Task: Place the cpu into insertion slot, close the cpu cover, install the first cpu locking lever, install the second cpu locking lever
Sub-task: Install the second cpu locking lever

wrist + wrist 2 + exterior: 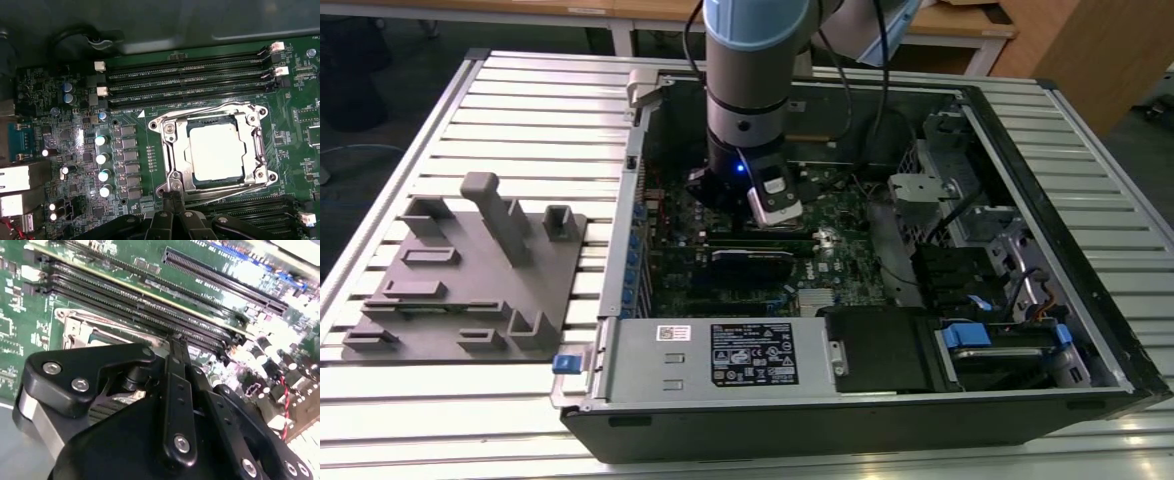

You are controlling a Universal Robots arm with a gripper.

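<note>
In the first wrist view the cpu [216, 150] lies flat in the insertion slot [159, 125], its pale metal top showing through the window of the cpu cover [175, 152], which lies down over it. A thin wire locking lever [200, 111] runs along the socket's edge near the memory slots. My gripper [173, 199] is shut, its narrow fingertips together at the socket corner beside the memory slots, right by a lever's hooked end [175, 186]. Whether they touch it I cannot tell. In the second wrist view the gripper [177, 342] is shut beside the socket frame [75, 330]. The arm [747, 100] reaches down into the case.
Long black memory slots [190, 75] run beside the socket, and a row of capacitors [102, 160] stands on another side. Expansion slots [220, 280] lie further off. The open computer case [1014, 150] walls in the board. A grey fixture plate [467, 270] sits at the exterior view's left.
</note>
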